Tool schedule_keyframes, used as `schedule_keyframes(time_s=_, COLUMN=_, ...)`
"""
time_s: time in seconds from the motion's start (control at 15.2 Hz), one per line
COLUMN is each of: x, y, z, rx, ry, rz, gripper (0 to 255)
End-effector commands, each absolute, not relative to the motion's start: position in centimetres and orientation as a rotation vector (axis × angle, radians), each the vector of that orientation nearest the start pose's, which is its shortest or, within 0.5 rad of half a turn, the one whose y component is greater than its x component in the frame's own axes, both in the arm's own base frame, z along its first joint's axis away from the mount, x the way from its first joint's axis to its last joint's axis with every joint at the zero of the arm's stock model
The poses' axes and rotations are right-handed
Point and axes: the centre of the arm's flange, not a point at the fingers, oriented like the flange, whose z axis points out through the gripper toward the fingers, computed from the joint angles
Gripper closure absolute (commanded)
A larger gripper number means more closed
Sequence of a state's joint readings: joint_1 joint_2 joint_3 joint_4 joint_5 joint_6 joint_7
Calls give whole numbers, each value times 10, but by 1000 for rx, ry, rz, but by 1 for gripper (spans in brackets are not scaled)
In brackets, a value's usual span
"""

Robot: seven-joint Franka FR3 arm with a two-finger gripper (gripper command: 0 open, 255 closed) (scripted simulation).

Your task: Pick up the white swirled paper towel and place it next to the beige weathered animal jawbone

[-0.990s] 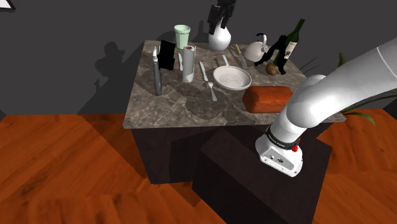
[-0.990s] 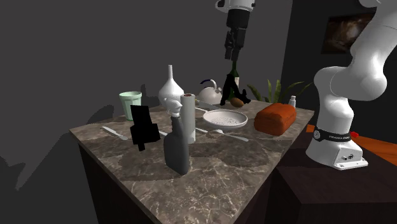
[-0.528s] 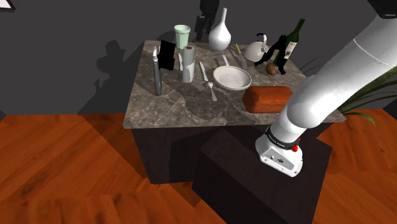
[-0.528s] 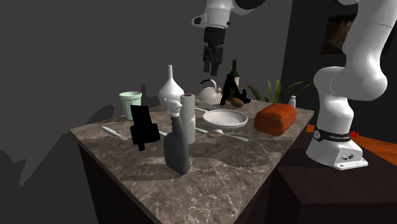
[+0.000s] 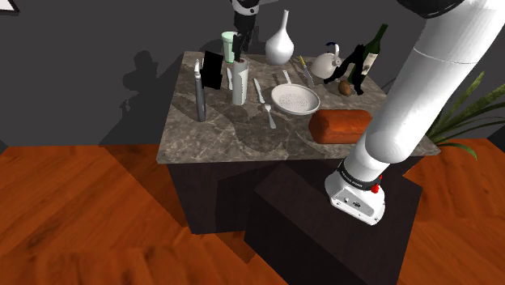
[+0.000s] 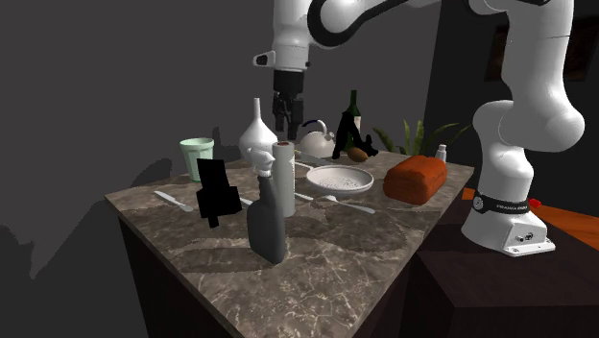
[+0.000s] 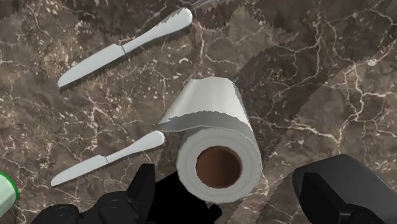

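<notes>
Over the last second the gripper (image 5: 239, 50) has swung away from above the white vase (image 5: 280, 42) toward the shoulder view's left and come lower. It now hangs directly over the upright paper towel roll (image 5: 239, 82).

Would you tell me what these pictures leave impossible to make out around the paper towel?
Second exterior view: the paper towel roll has its lower part hidden behind the grey spray bottle.
Wrist view: the pale green cup is cut off by the picture's edge.
Shoulder view: the black object beside the roll is a featureless silhouette; what it is cannot be told.
</notes>
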State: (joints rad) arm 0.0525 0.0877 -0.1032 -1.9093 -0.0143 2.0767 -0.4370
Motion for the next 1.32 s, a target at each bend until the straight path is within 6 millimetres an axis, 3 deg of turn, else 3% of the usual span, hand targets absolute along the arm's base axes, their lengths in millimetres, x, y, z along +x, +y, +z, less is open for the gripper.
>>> schedule_keyframes(time_s=0.0, x=608, y=-26, z=444, rx=-3110, ry=-675, rz=-106, gripper=0)
schedule_keyframes(time_s=0.53, x=611, y=-27, z=405, rx=-3110, ry=-675, rz=-106, gripper=0)
schedule_keyframes(time_s=0.99, x=611, y=-27, z=405, rx=-3110, ry=-675, rz=-106, gripper=0)
schedule_keyframes(time_s=1.06, x=611, y=-27, z=405, rx=-3110, ry=-675, rz=-106, gripper=255)
schedule_keyframes(time_s=1.25, x=610, y=-27, z=405, rx=-3110, ry=-675, rz=-106, gripper=255)
